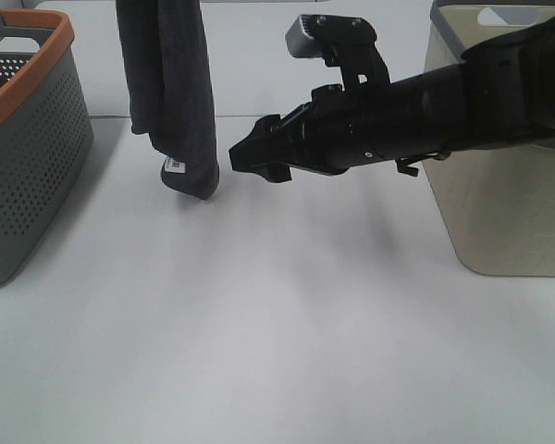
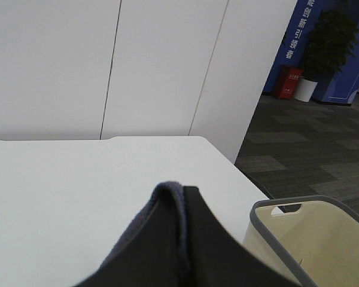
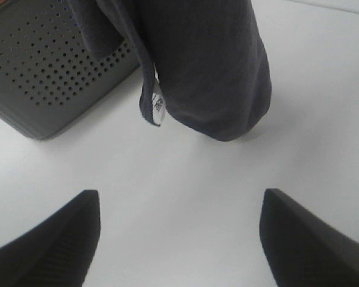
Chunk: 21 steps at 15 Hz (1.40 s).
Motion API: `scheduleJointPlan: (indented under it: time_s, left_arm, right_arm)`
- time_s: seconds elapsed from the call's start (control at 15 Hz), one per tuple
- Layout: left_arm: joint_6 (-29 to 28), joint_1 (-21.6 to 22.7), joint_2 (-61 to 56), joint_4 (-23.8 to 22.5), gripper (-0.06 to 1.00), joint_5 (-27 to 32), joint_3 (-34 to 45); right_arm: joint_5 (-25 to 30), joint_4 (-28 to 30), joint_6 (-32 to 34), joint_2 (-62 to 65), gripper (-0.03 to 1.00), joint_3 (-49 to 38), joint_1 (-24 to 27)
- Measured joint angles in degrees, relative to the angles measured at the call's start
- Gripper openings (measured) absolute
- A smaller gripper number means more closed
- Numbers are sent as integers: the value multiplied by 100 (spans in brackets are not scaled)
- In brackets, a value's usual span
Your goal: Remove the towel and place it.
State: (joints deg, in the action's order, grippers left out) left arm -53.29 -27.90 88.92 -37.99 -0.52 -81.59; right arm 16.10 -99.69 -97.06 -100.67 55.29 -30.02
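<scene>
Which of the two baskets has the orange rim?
The grey perforated basket at the left of the high view. The beige basket on the right has a grey rim and plain walls.

The dark navy-grey towel (image 1: 171, 92) hangs bunched and upright near the bench's (image 1: 277, 351) far edge, left of middle, with its white tag (image 1: 175, 166) low.

The towel (image 1: 171, 83) at upper left of centre was dark navy-grey, its tag (image 1: 174, 166) white with dark print, basket (image 1: 28, 157) at left edge grey with a dotted perforation pattern and orange rim, bin (image 1: 499, 213) at right beige with grey rim, table (image 1: 259, 351) white, right gripper (image 1: 248, 157) black.
</scene>
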Motion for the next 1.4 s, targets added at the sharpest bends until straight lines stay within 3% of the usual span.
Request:
scheduleJointPlan:
  time_s: [0.33, 0.67, 0.87, 1.0, 1.2, 1.27, 1.33, 1.4]
  left_arm:
    - [0, 0, 0, -6, 0, 0, 0]
    - [0, 0, 0, 0, 0, -115, 0]
    - [0, 0, 0, 0, 0, -264, 0]
    - [0, 0, 0, 0, 0, -292, 0]
    - [0, 0, 0, 0, 0, -292, 0]
    - [0, 0, 0, 0, 0, -292, 0]
    - [0, 0, 0, 0, 0, -292, 0]
    - [0, 0, 0, 0, 0, -292, 0]
  right_arm:
    - [292, -11, -338, -561, 63, 561, 0]
    - [292, -17, -413, -1083, 62, 1083, 0]
    - [292, -29, -413, -1146, 54, 1129, 0]
    - [344, -29, -372, -1146, 42, 1129, -11]
    - [854, -29, -350, -1146, 10, 1129, -52]
    - [963, -29, -344, -1146, 9, 1129, -57]
    - [1043, -29, -338, -1146, 15, 1129, -63]
    - [1043, -29, -315, -1146, 30, 1129, -63]
